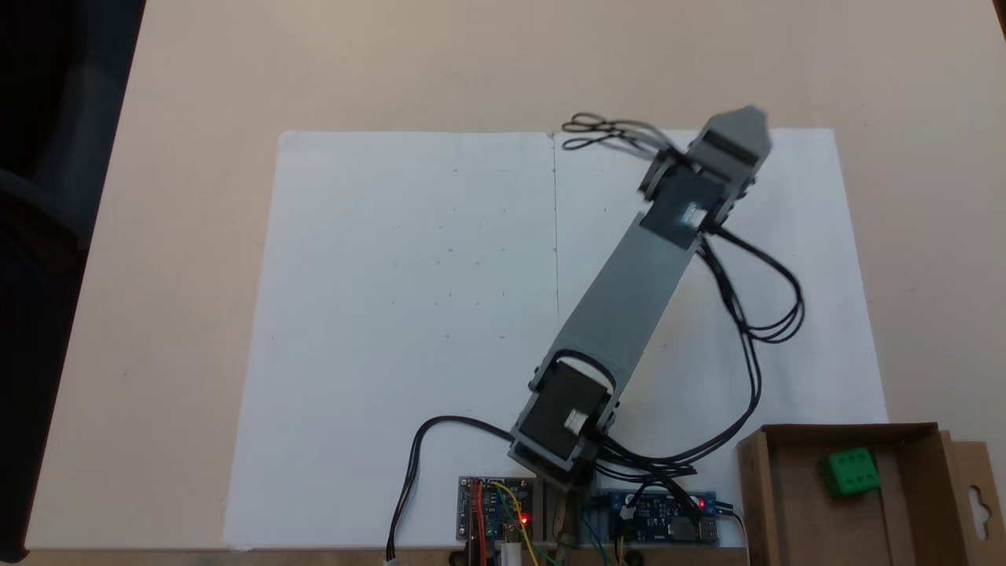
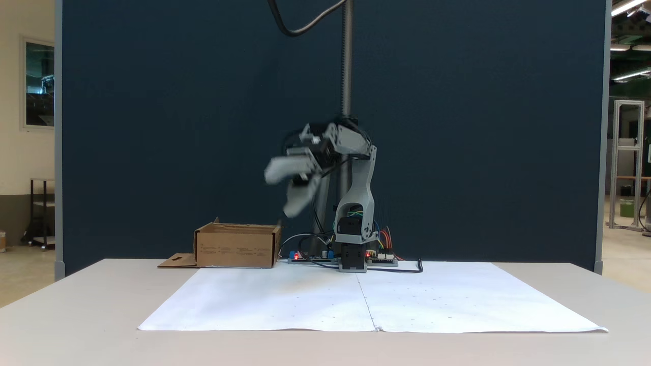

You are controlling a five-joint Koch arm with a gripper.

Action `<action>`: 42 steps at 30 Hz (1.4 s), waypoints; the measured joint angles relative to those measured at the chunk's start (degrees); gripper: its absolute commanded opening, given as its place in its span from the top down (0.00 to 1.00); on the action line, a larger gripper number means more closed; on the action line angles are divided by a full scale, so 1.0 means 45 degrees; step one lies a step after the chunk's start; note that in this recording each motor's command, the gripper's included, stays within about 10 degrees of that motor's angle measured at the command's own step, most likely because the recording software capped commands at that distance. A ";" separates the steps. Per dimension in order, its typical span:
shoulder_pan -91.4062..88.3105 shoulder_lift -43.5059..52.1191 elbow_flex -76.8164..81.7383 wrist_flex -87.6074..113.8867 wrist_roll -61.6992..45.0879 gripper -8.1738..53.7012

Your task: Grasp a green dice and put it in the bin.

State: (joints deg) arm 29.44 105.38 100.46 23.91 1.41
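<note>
Backdrop: a dark blue panel (image 2: 457, 127) stands behind the tabletop, with a metal pole (image 2: 346, 56) rising just behind the arm.
Tabletop (image 1: 196, 71): beige, its left edge showing against dark floor in the top-down fixed view — bare margins run along three sides of the paper.
Paper (image 1: 409, 314): two white sheets side by side, nothing standing on the left one.
Arm (image 1: 621, 299): grey, reaching diagonally from its base over the right sheet, blurred at the far end.
Bin (image 1: 912, 432): a brown cardboard box at the lower right corner in the top-down view, beside the arm's base, its flap lying flat outside.
Cables (image 1: 754, 314): black loops hang off the arm toward the circuit boards (image 1: 499, 511).
End effector (image 2: 285, 193): raised well above the tabletop, jaws part open and empty — higher than the bin's rim.
Dice (image 1: 850, 472): green, lying inside the bin on its floor.
</note>
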 measured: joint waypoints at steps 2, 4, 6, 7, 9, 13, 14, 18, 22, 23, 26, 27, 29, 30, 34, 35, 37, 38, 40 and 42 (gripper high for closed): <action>-0.0449 0.0430 0.1641 -0.0977 0.0000 0.15; -0.0820 0.0840 0.3301 -0.1934 -0.0020 0.15; -0.1523 0.1309 0.4727 -0.2949 -0.0059 0.15; -0.1875 0.1660 0.5469 -0.3398 -0.0059 0.15; -0.2539 0.2129 0.6699 -0.4219 -0.0156 0.16; -0.3359 0.2559 0.8711 -0.5938 -0.0508 0.16; -0.3613 0.2637 0.9238 -0.6387 -0.0605 0.17; -0.4648 0.3340 1.1074 -0.8105 -0.0898 0.17; -0.5449 0.4121 1.2305 -0.9766 -0.1230 0.17; -0.5645 0.4355 1.2695 -1.0156 -0.1230 0.17; -0.6016 0.5176 1.3691 -1.1895 -0.1230 0.17; -0.6152 0.5176 1.3906 -1.2148 -0.1230 0.17; -0.6250 0.5215 1.4590 -1.2910 -0.1230 0.17; -0.6426 0.5195 1.4766 -1.3242 -0.1250 0.17; -0.6660 0.5273 1.5449 -1.4941 -0.1406 0.17; -0.6680 0.5273 1.5684 -1.5313 -0.1406 0.17; -0.6836 0.5273 1.6035 -1.6094 -0.1406 0.17; -0.6914 0.5273 1.6191 -1.6484 -0.1406 0.17; -0.7031 0.5273 1.6270 -1.7246 -0.1406 0.17; -0.7070 0.5293 1.6445 -1.7930 -0.1406 0.17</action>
State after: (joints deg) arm -2.37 129.20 174.46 -56.78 -4.92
